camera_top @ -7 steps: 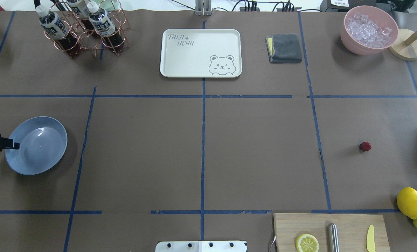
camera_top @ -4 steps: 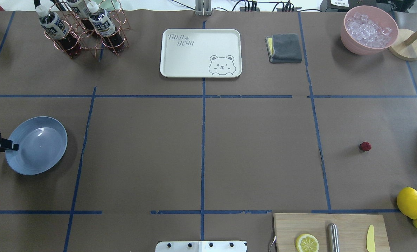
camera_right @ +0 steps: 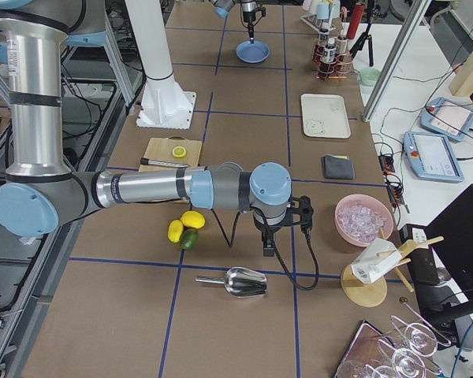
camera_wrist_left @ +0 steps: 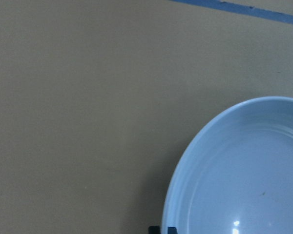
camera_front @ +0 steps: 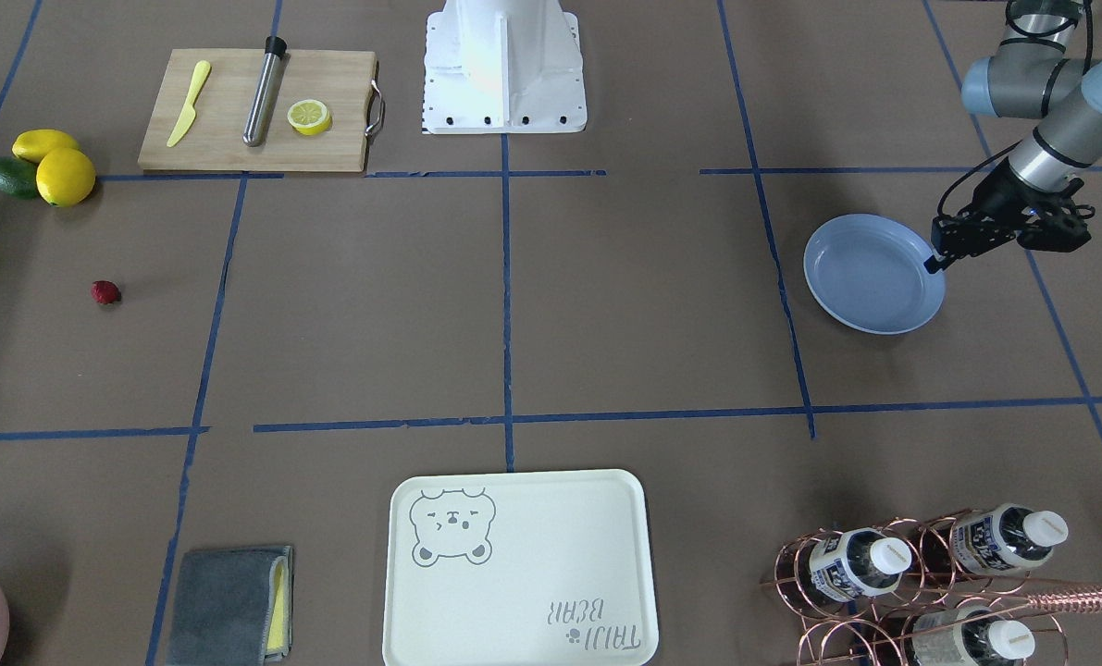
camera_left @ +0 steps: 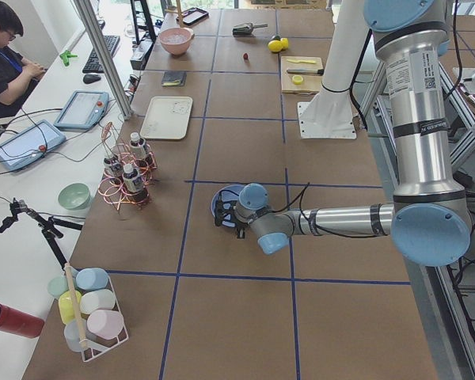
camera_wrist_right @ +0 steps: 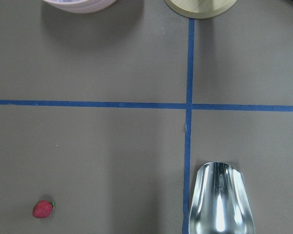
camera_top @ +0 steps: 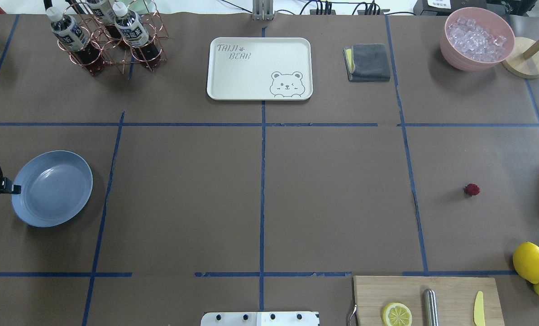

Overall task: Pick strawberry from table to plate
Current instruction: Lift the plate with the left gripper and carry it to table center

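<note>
The strawberry is a tiny dark red berry lying on the brown paper table at the right; it also shows in the front view as the strawberry and low left in the right wrist view as the strawberry. The pale blue plate lies far left. My left gripper sits at the plate's left rim, its two tips close together on either side of the rim. My right gripper hangs over the table's right end; it is open.
Two lemons and an avocado lie near the wooden cutting board. A metal scoop lies close to the right arm. A pink bowl of ice, a grey cloth, the bear tray and a bottle rack line the far side.
The plate has shifted slightly to the right. The left gripper's tip now overlaps only the rim instead of reaching further over the plate. The strawberry has not moved.
</note>
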`<state>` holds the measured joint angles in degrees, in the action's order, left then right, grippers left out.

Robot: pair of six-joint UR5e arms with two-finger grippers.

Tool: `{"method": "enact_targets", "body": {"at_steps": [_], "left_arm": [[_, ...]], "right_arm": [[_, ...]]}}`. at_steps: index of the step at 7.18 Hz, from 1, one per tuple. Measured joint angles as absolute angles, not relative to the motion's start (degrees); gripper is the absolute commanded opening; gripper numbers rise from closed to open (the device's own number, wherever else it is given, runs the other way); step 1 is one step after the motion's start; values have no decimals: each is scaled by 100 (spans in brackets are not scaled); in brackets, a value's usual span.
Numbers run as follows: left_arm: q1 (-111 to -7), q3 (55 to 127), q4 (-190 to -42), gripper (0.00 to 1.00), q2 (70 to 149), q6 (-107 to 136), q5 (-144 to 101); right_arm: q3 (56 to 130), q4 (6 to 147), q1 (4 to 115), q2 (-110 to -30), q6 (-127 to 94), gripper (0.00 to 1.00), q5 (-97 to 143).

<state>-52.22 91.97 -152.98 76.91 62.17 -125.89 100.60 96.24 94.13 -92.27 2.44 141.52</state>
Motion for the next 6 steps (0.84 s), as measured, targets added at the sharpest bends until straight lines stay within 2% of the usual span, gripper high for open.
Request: {"method": "enact_targets", "body": {"at_steps": [3, 4, 6], "left_arm": [[-6096, 10372, -13994, 0, 7777, 6248, -13782], [-6208, 10762, -13135, 0, 8256, 6455, -13817], [-5898, 11065, -12130, 0, 9388, 7474, -13321]], "right_arm": [[10077, 9624, 9406, -9210, 239, 100, 14158], [10084, 9622, 9405, -9195, 243, 100, 14159], [10085, 9616, 9395, -9160, 242, 100, 14154]]}}
